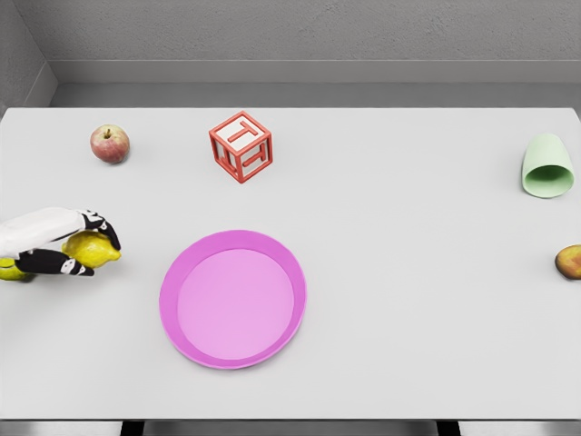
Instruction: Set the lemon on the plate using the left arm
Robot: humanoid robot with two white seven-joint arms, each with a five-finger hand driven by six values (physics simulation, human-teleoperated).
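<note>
- Step in hand, as judged: carrying the lemon (pixel 89 248) to the plate (pixel 191 263). The left hand (pixel 68 243) sits at the far left of the table (pixel 390 236), at about 9 o'clock from the plate, with the lemon in its grasp.
- Recommended execution: keep the grasp firm, hold the fruit high enough to pass over the pink rim, travel toward 3 o'clock until the lemon is above the flat centre of the dish, then lower before releasing (a drop from height could let a rounded fruit roll back out).
- Clearance: the path between hand and plate appears free. The apple (pixel 110 143) lies at 12 o'clock from the hand, well apart; the red letter block (pixel 241 146) stands at 12 o'clock from the plate, also clear of the route.
- Fingers: curled around the lemon, black-tipped digits above and below it, the yellow body showing between them and protruding toward the plate. Closure looks snug rather than tight; contact on the hidden side cannot be confirmed.
- Whether the lemon is lifted or resting on the table cannot be told from this view.
- Lemon location: in the left hand, near the plate's left rim but not touching it.
- Right arm: not visible.
- Other items: a green cup (pixel 547 167) on its side and a reddish fruit (pixel 569 262) at the right edge, both remote.
</note>
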